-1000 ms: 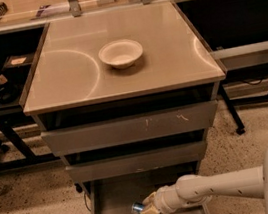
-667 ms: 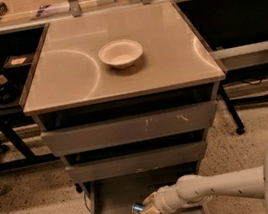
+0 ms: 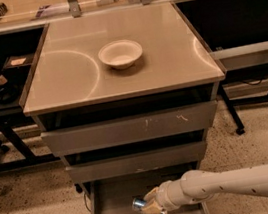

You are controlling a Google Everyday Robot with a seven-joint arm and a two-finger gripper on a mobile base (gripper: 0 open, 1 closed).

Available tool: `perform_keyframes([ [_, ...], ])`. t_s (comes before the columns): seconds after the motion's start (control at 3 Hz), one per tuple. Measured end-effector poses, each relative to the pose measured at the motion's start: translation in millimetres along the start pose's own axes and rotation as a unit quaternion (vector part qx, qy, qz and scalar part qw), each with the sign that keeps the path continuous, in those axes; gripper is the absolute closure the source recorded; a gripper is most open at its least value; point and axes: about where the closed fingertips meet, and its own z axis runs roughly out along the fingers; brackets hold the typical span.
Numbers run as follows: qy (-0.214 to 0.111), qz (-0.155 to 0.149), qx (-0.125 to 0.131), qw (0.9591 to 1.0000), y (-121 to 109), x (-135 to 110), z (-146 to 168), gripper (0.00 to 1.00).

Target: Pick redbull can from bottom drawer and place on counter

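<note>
Tool (image 3: pixel 148 206) pinches the slim, shiny silver-and-blue redbull can (image 3: pixel 138 203), tipped sideways, inside the bottom drawer (image 3: pixel 115 210).

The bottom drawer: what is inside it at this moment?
The bottom drawer holds the redbull can, with the gripper reaching in at the can. The arm covers the right part, and the middle drawer hides the back.
</note>
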Motion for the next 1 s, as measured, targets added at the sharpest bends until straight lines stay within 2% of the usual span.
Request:
perform_keyframes([
  [0.67, -0.007, -0.016, 0.028, 0.9994, 20, -49, -66, 1.00],
  [1.0, -0.012, -0.045, 0.042, 0.9980, 32, -80, -97, 1.00],
])
